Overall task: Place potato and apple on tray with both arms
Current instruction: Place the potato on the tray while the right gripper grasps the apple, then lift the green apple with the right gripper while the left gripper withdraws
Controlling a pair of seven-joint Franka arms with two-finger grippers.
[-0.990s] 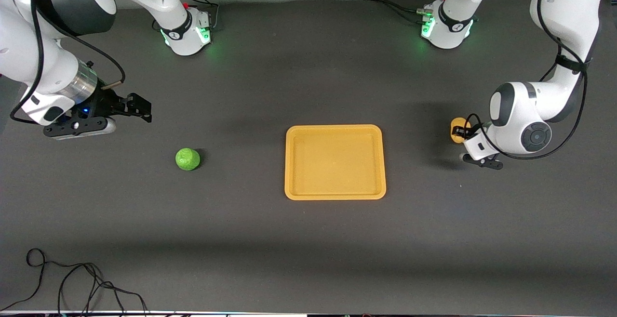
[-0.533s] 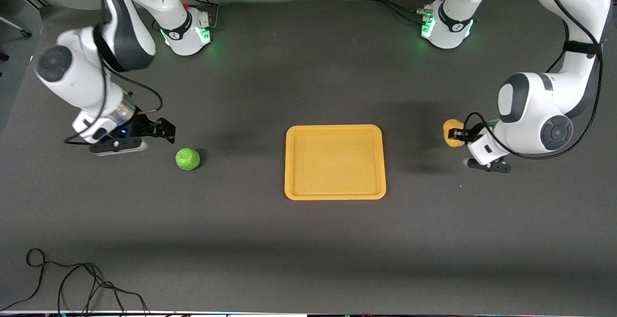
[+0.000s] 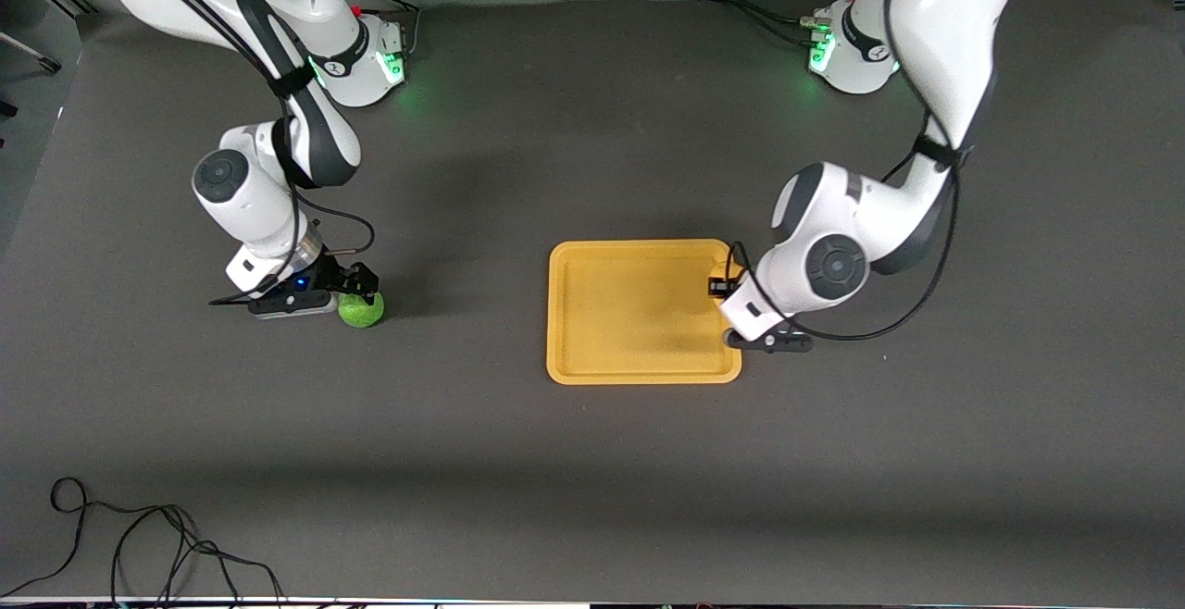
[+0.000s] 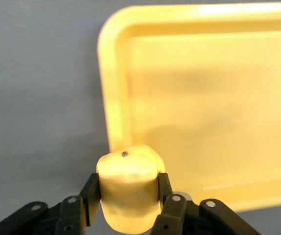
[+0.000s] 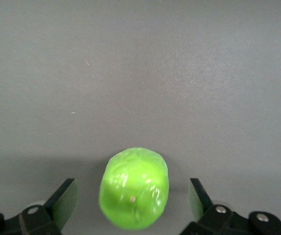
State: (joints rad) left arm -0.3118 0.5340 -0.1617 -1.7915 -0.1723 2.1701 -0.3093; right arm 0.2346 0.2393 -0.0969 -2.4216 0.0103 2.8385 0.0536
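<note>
Front view: left gripper (image 3: 720, 288) clamps potato (image 4: 129, 191) over tray (image 3: 643, 370) rim; right gripper (image 3: 356, 290), spread wide, comes down above apple (image 3: 362, 310).

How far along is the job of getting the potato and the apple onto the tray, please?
Nothing is on the tray yet. In hand: the left gripper is shut on the potato, over the tray's rim at the left arm's end. The right gripper is open above the apple, which is on the table. Left: release the potato onto the tray, then grasp, carry and place the apple.
</note>
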